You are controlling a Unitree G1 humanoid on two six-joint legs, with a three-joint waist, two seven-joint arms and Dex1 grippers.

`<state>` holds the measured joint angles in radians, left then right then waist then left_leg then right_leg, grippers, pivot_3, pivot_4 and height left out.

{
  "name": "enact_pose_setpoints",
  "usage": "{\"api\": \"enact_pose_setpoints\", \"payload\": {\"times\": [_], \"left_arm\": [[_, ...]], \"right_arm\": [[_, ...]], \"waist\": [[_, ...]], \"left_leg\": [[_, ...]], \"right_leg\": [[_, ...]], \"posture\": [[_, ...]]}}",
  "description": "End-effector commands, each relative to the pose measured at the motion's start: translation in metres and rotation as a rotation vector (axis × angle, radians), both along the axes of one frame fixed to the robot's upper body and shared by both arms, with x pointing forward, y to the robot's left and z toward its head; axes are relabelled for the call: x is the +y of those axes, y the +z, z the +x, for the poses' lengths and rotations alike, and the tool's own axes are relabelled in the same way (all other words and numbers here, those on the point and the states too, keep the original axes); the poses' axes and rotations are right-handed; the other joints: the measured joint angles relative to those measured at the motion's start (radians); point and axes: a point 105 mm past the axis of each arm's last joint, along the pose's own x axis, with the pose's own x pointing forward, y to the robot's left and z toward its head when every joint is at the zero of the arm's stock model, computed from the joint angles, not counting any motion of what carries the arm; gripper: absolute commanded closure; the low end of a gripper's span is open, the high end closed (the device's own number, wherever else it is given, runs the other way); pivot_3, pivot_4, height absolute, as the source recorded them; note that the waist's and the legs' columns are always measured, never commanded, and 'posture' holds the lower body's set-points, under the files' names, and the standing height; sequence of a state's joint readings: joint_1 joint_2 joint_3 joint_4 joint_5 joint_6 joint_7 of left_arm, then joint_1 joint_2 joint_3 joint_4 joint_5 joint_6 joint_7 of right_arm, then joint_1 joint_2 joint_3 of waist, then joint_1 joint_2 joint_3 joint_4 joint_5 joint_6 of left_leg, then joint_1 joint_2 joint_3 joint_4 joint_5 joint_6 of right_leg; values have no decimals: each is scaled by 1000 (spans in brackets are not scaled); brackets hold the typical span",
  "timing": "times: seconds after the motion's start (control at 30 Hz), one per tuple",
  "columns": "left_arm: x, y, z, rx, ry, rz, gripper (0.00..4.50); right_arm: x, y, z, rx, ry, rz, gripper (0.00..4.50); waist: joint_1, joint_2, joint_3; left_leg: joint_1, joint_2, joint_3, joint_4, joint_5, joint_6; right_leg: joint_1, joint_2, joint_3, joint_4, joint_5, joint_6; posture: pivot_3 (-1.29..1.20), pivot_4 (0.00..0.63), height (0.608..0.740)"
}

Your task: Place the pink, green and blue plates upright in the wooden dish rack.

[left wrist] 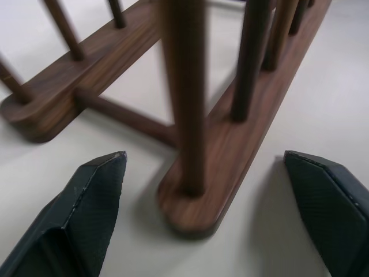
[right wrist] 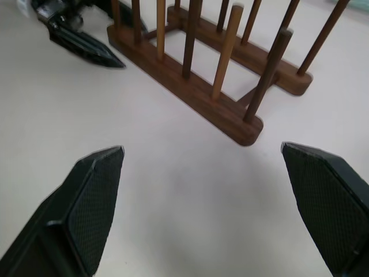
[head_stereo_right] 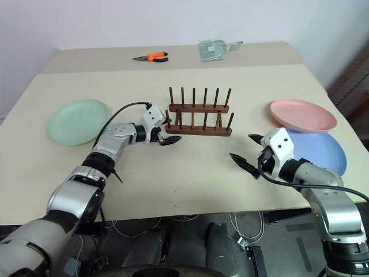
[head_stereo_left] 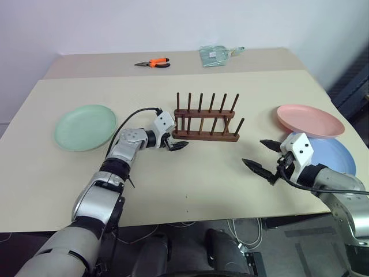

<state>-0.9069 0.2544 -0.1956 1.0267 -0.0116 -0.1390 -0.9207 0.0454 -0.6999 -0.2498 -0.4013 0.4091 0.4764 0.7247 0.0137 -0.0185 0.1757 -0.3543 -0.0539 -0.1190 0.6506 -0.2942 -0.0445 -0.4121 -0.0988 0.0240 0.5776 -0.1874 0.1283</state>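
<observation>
Wooden dish rack empty mid-table, left gripper spread astride its near rail end, right gripper spread over bare tabletop.

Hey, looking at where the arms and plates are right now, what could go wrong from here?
1. The left gripper has its open fingers either side of the rack's near rail end; closing or pushing on could slide or tip the empty rack.
2. The pink plate lies overlapping the blue plate; lifting one may drag the other toward the table edge.
3. The green plate lies flat, so its rim may be hard to pinch.
</observation>
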Motion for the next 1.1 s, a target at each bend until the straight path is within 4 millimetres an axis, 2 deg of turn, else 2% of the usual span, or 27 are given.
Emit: {"api": "enact_pose_setpoints", "payload": {"times": [0.03,0.17,0.3,0.4,0.47,0.57,0.63,0.77,0.83,0.87,0.9,0.93,1.0,1.1], "left_arm": [[-7,-7,-7,20,-57,-1,1748],[-15,-1,-18,-7,-140,-32,3693],[-17,-1,-36,-20,-231,-20,3734],[-16,1,-63,-9,-329,-22,3734],[-12,0,-79,16,-371,-2,3734],[-3,-8,-91,45,-398,70,3734],[0,-11,-91,52,-382,93,2676],[9,-10,-82,52,-291,123,880],[24,-10,-83,72,-233,133,0],[32,-9,-86,94,-212,126,0],[39,-8,-91,116,-198,117,0],[46,-8,-96,143,-180,109,197],[55,-8,-111,197,-171,92,976],[50,-7,-131,214,-199,81,2488]], "right_arm": [[-5,16,-2,-56,-17,-21,0],[-13,18,-1,-51,-22,-51,0],[-21,16,-3,-23,-23,-96,0],[-31,12,-8,28,-18,-118,0],[-34,7,-12,64,-8,-130,0],[-39,-1,-18,112,-5,-155,0],[-43,-4,-20,130,-11,-169,0],[-58,-7,-21,141,-55,-212,0],[-57,-8,-27,163,-41,-203,567],[-54,-9,-30,176,-22,-195,845],[-49,-11,-34,189,3,-187,1352],[-43,-13,-38,204,32,-181,1929],[-29,-21,-44,237,87,-170,2951],[-12,-30,-42,236,126,-166,4451]], "waist": [[-1,0,0],[-2,0,0],[-2,0,0],[-4,0,0],[-4,0,0],[-3,0,0],[0,0,0],[-1,0,0],[-2,0,0],[-5,1,0],[-10,1,0],[-16,1,0],[-27,1,0],[-29,2,-1]], "left_leg": [[0,0,0,0,0,0],[0,0,0,0,0,0],[0,0,0,-1,0,0],[0,0,0,-1,0,0],[0,1,0,-1,0,1],[0,1,0,-1,0,1],[0,1,0,-1,0,1],[0,0,0,0,0,1],[0,1,0,0,0,1],[0,1,0,-1,0,1],[1,1,0,-1,0,1],[1,1,0,-2,-1,1],[0,3,0,-4,-1,1],[0,5,1,-5,-1,1]], "right_leg": [[0,0,0,0,0,0],[0,0,0,0,0,0],[-1,0,0,0,1,-1],[-1,0,0,0,2,-2],[-1,0,0,0,2,-3],[-1,0,0,1,0,-2],[0,0,0,1,-2,-3],[0,0,0,0,-2,-3],[0,0,0,1,-2,-3],[0,0,0,1,-1,-2],[0,0,0,1,-1,-2],[-1,0,0,1,-1,-2],[0,1,0,2,-2,-3],[0,1,0,2,-3,-3]], "posture": [[0,150,740],[0,150,740],[0,150,740],[0,150,740],[0,150,740],[0,150,740],[0,150,740],[0,150,740],[0,150,740],[0,150,740],[0,150,740],[0,150,740],[0,150,740],[0,150,740]]}}
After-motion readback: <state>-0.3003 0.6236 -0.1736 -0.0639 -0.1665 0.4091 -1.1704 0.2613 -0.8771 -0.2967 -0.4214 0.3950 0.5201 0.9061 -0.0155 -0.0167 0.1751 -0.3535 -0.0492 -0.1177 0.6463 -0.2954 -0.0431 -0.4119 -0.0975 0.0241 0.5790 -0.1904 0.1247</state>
